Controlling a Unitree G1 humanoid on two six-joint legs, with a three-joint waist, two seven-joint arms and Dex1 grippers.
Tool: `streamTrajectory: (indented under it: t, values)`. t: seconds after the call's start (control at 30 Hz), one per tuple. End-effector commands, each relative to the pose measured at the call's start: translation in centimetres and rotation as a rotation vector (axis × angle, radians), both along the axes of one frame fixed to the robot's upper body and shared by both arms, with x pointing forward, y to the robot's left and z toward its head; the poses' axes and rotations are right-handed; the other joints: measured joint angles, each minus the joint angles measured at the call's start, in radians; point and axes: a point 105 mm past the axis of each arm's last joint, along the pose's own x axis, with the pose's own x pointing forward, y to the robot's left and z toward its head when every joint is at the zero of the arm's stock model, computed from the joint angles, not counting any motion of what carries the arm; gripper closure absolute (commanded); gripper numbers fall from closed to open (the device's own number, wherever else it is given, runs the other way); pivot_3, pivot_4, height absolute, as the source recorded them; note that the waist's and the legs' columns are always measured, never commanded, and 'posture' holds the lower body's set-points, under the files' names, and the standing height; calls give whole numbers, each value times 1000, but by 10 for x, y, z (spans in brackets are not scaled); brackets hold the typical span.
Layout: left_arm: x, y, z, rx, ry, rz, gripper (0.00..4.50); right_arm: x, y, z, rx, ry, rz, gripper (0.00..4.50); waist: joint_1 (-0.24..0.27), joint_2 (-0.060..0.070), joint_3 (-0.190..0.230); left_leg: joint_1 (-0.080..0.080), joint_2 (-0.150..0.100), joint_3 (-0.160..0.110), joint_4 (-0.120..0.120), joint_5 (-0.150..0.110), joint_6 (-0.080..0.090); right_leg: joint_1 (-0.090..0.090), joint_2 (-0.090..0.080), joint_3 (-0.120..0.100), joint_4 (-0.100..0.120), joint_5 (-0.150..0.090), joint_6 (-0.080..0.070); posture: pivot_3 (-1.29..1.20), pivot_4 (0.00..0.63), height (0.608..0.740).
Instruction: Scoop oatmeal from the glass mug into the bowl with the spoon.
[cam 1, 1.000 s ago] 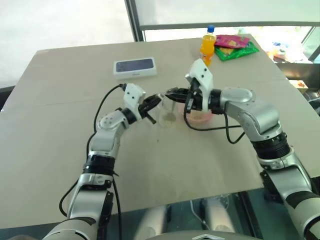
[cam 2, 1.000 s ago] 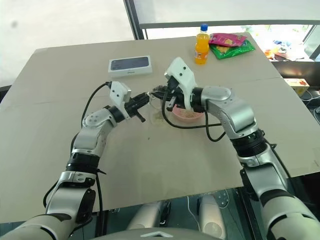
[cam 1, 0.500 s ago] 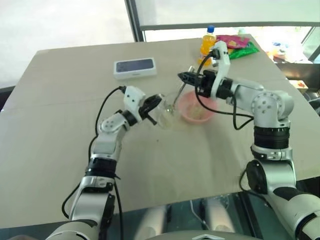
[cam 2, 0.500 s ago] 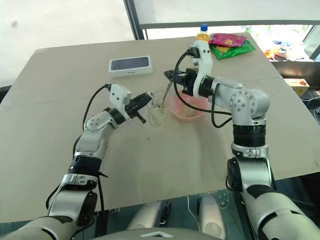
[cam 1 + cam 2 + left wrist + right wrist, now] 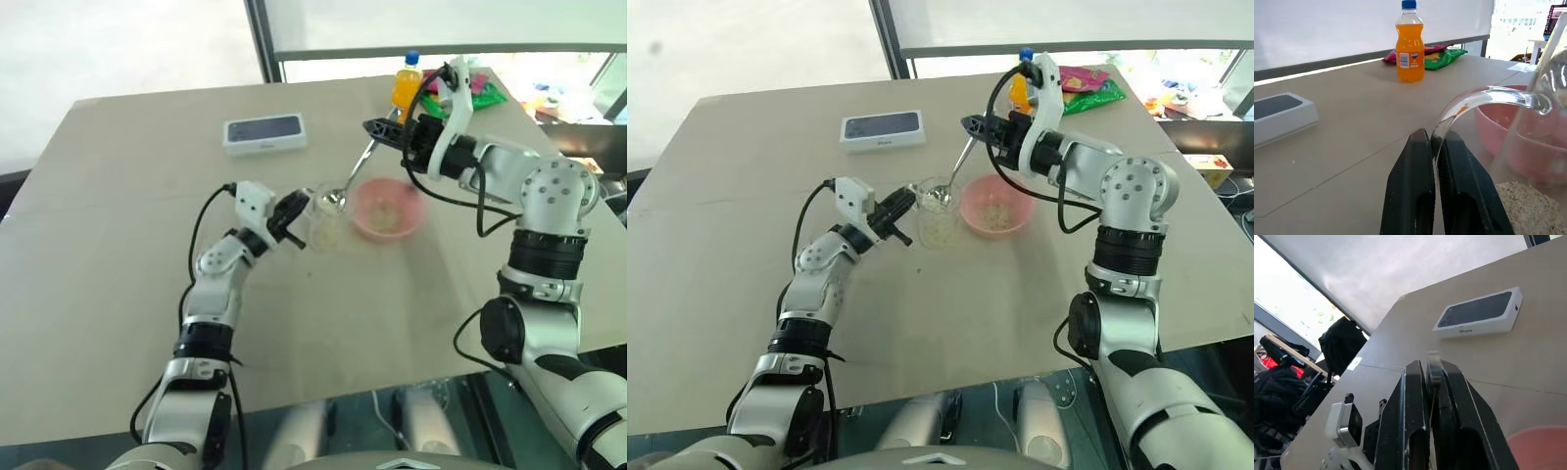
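1. the glass mug (image 5: 937, 217) stands on the bench (image 5: 745, 255), taken here as the landmark; pale oatmeal (image 5: 1528, 203) lies in its bottom.
2. left gripper (image 5: 1434, 147): its jaws are closed on the mug's curved glass handle, on the side of the mug away from the bowl.
3. the bowl (image 5: 995, 206), pink and shallow, sits just beside the mug on the robot's right, with a few flakes inside.
4. right gripper (image 5: 377, 128): held above and beyond the mug, its jaws closed on the upper end of the spoon (image 5: 351, 174).
5. the spoon slants down from the gripper; its oval end sits at the mug's rim, on the bowl side.
6. farther back from the mug: a white phone box (image 5: 264, 132) to the robot's left, an orange drink bottle (image 5: 1410, 43) and coloured snack packets (image 5: 1442, 56) to its right.
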Motion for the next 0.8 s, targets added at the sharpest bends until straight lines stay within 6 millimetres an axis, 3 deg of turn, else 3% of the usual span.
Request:
streamTrajectory:
  t: [0.03,0.37,0.8]
  values:
    - [-1,-1,-9,7,22,9,4470,-4,-4,19,34,-25,-8,4500,1,0,0,0,0,0,0,0,0,0,0,0,0,0,0,0,150,740]
    - [-1,0,-14,-12,36,34,4470,-3,-11,10,91,146,-29,4500,0,1,0,0,0,2,0,0,0,-2,0,3,2,0,0,0,150,740]
    - [-2,-3,-21,-18,60,31,4470,2,-16,7,184,245,-85,4500,-6,2,-1,1,0,7,0,0,1,-4,0,8,5,0,0,0,150,740]
